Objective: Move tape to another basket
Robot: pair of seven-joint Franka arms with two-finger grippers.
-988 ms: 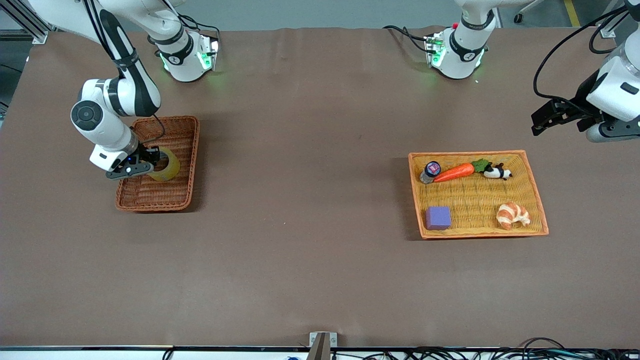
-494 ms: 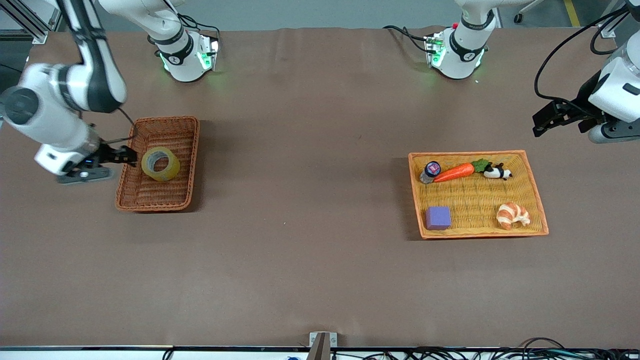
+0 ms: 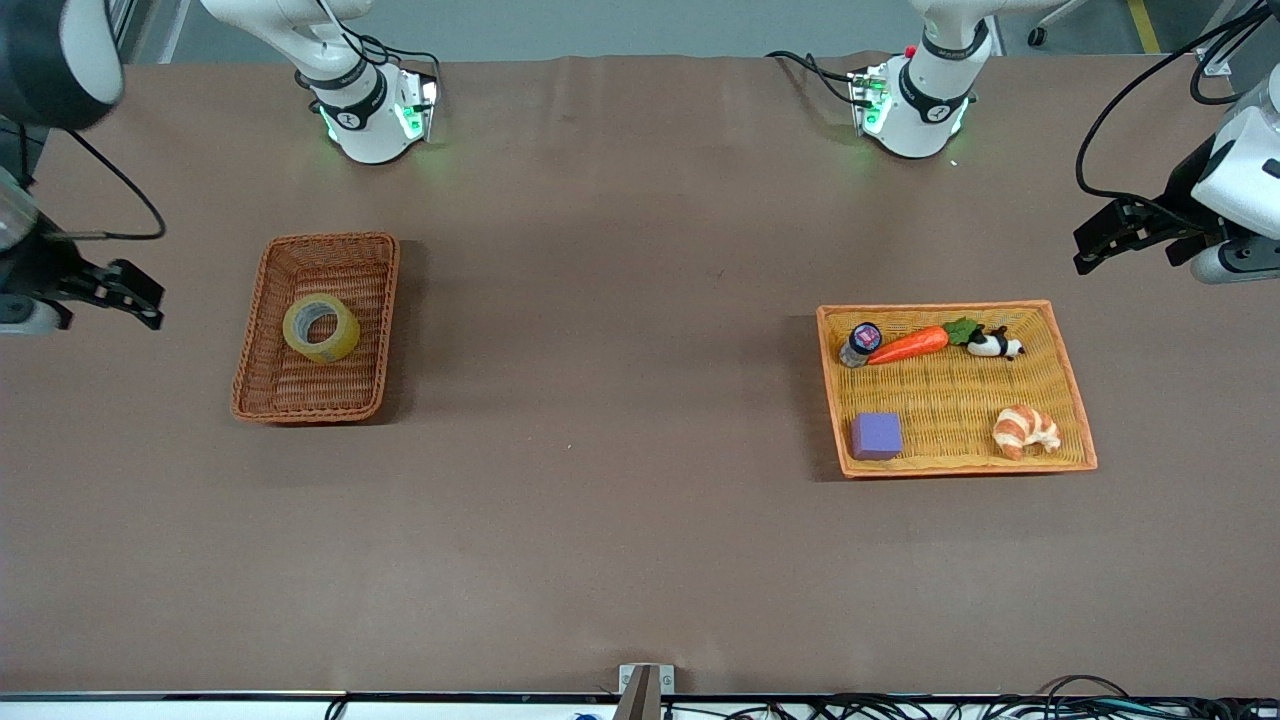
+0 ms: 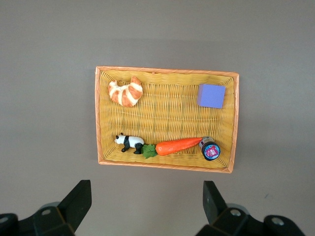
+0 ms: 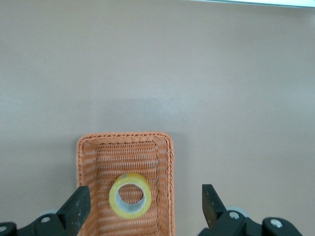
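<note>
**Tape sitting in the brown basket, both grippers up and empty**

While the tape (image 3: 321,328) is lying flat in the basket (image 3: 268,384), nothing is touching it. Its round hole is facing up, and it is resting near the middle of the basket, a little toward the robots' bases. The basket is sitting toward the right arm's end of the table (image 3: 600,400).

The right gripper (image 5: 145,209) is hanging in the air over the table edge, beside the basket and apart from it. Its fingers are spread wide and are holding nothing.

The left gripper (image 4: 147,204) is waiting up high over the table near the tray (image 3: 1070,385). Its fingers are spread wide too, with nothing between them.

The tray is sitting toward the left arm's end of the table, well apart from the basket. Inside it, a purple cube (image 3: 876,436) and a croissant (image 3: 1025,430) are lying nearer the front camera. A carrot (image 3: 910,344), a small panda (image 3: 994,345) and a little jar (image 3: 860,342) are lying in a row along the edge nearer the robots' bases.
</note>
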